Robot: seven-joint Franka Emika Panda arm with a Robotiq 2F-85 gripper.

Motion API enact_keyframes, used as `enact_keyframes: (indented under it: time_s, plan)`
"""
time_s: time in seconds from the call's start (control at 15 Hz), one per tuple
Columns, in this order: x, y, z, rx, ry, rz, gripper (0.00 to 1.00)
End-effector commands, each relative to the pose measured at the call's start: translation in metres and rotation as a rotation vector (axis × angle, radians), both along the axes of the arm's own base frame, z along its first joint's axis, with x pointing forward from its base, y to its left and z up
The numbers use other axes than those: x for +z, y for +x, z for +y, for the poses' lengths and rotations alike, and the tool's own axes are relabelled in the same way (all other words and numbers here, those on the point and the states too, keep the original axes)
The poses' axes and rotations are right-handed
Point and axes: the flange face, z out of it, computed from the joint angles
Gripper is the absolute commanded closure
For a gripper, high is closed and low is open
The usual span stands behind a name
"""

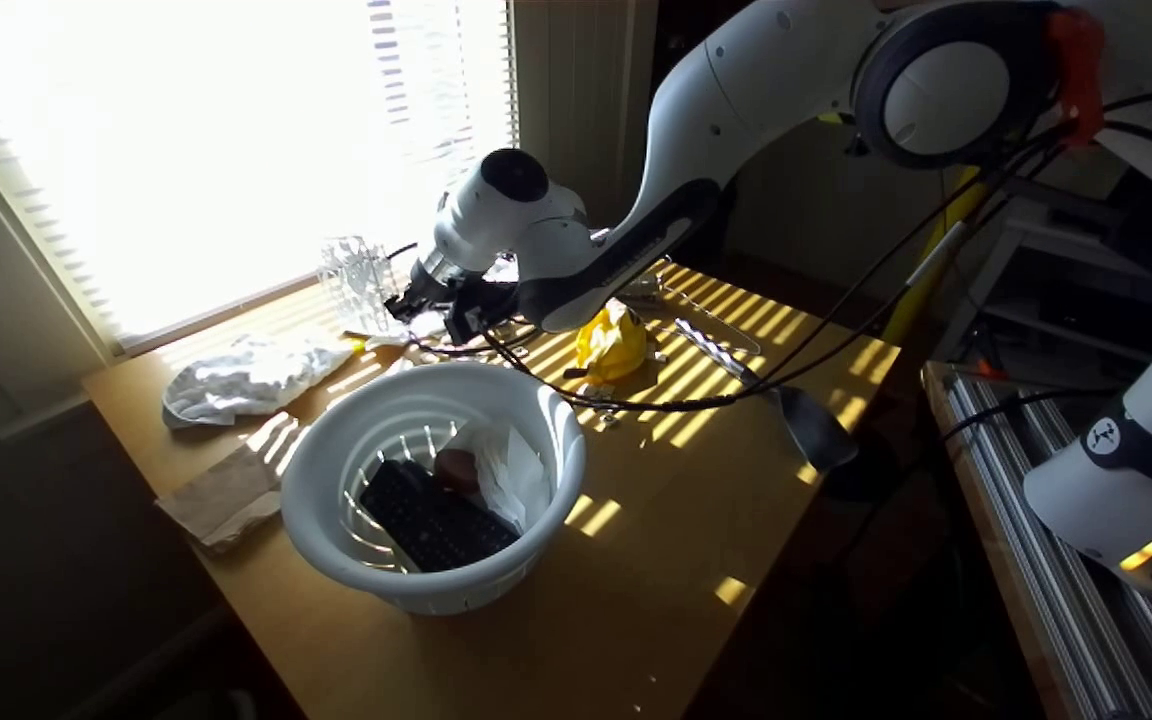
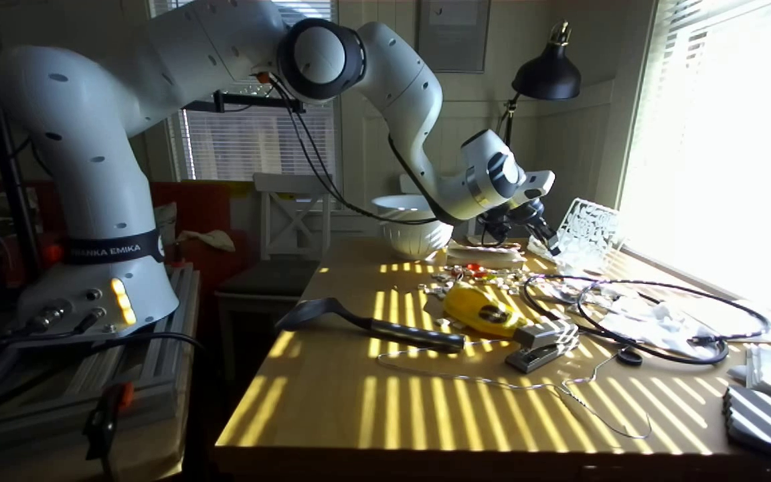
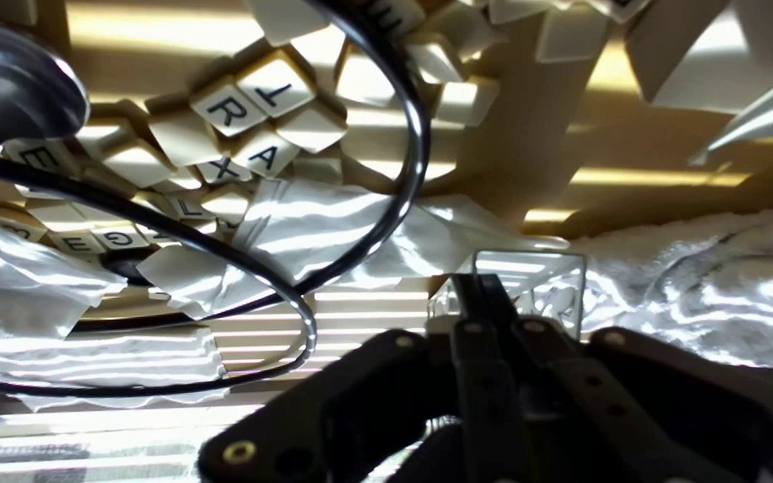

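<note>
The gripper (image 3: 479, 282) hangs pressed together near tiles (image 3: 228, 111) lettered R, T; base (image 2: 106, 281) reads "FRANKA EMIKA".

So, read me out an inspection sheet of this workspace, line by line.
Surface: wooden table, striped with sunlight.
Things at hand: pale openwork holder beside the gripper; contact unclear.
Clutter: letter tiles, white wrappers, yellow item, stapler, spatula; white basket holding a black keypad.
Gripper: shut; any grip on the holder unclear.
Cables: black cable looped by the tiles; arm cables hang slack.
Surroundings: bright window, desk lamp, white chair.
</note>
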Motion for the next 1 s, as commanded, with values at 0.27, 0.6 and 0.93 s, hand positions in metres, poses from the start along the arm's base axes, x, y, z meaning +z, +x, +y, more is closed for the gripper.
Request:
enact_keyframes:
  time_s: [0.27,0.6,0.93]
  plan:
    - [-0.015,0.021,-0.013,0.053,0.106,0.176,0.99]
    - [-0.021,0.03,-0.016,0.062,0.151,0.245,0.99]
    - [-0.006,0.036,-0.013,0.017,0.062,0.257,0.51]
